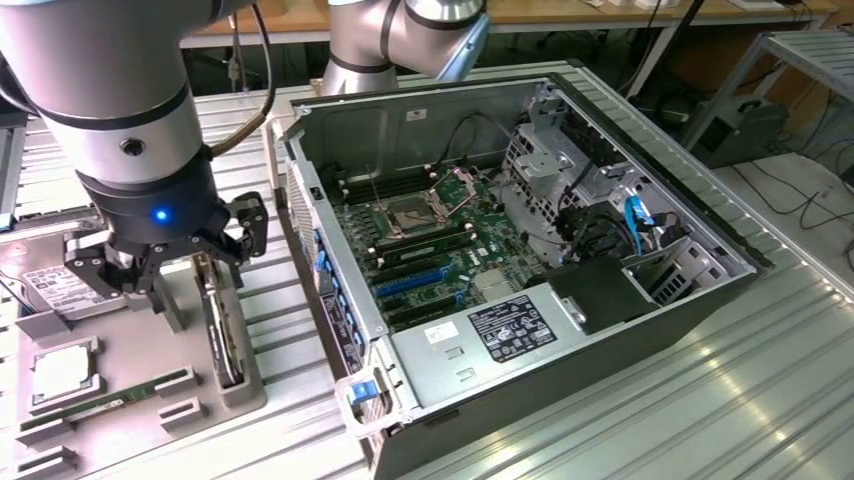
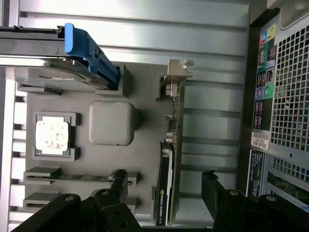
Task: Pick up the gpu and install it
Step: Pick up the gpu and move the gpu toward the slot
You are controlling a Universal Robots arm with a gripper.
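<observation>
Pincer (image 2: 164,191) wide open, holding nothing
The gpu (image 2: 170,130) stands on edge in its grey tray (image 2: 145,159) (between the fingers, ungripped).

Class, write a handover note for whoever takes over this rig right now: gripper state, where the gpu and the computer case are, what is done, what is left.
Gripper: open, one finger on each side of the gpu, not clamped on it.
Gpu: standing on edge in the grey holder tray, beside the open computer case.
Done: gripper lined up over the gpu.
Left: grasping, lifting and installing it; the gpu is not yet in the case.
</observation>
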